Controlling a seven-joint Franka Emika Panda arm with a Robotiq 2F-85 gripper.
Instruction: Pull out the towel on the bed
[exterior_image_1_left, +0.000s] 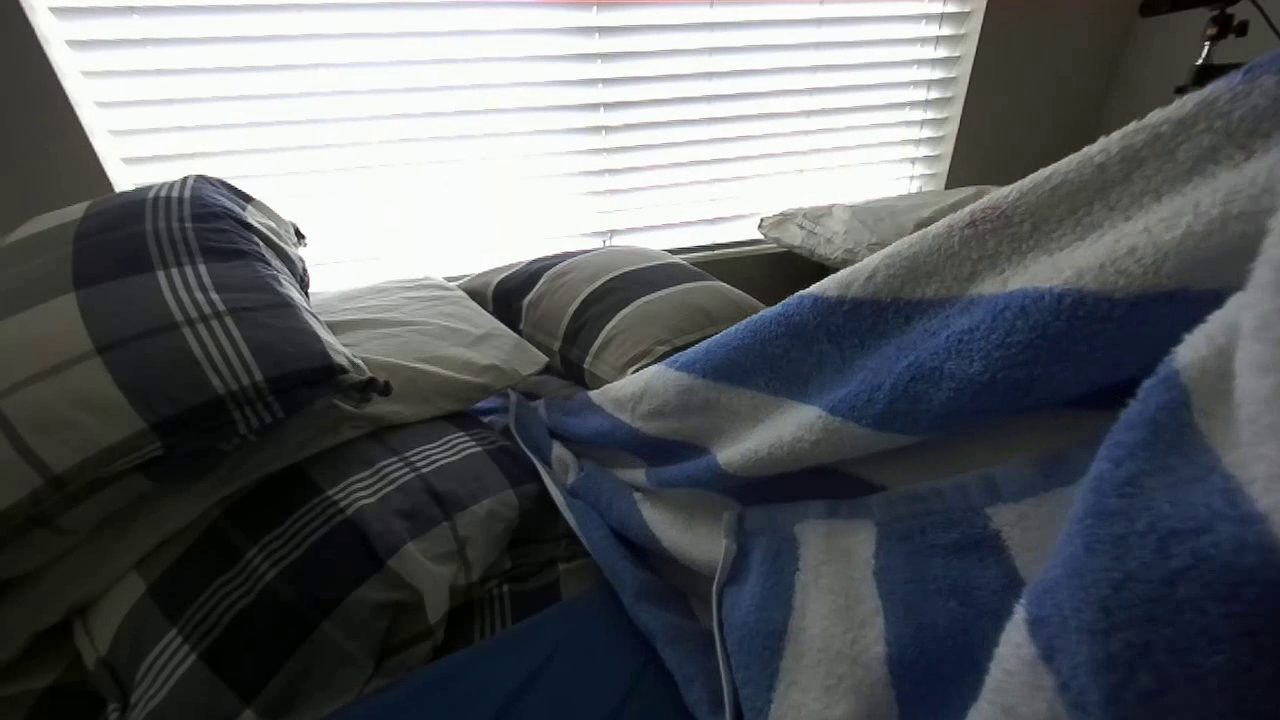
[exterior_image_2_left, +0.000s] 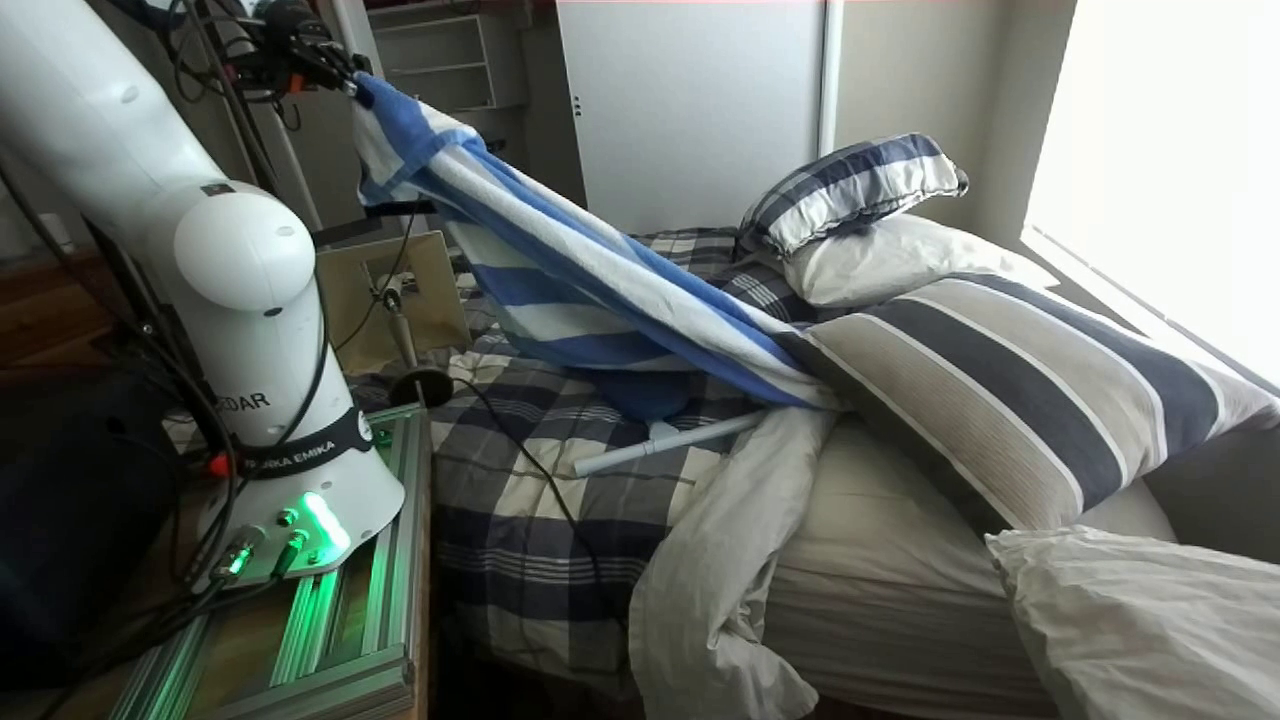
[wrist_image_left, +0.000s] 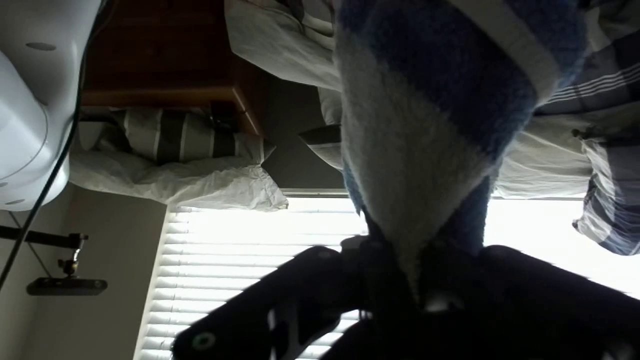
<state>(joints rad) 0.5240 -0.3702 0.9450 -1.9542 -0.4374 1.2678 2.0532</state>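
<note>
My remote gripper (exterior_image_2_left: 358, 84) clenches one end of the blue-and-white striped towel (exterior_image_2_left: 610, 280), which slopes down to the bed (exterior_image_2_left: 520, 575).

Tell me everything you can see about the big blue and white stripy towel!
The blue-and-white striped towel looks thick and fluffy, like terry cloth, with broad stripes and a thin pale edging. One end is pinched between the black fingers, high up, with a loose flap hanging there. It slopes down through the air in long folds to the wide plaid-covered bed. Its low end lies beside the beige-and-navy striped pillow; whether any is tucked underneath, I can't tell.
</note>
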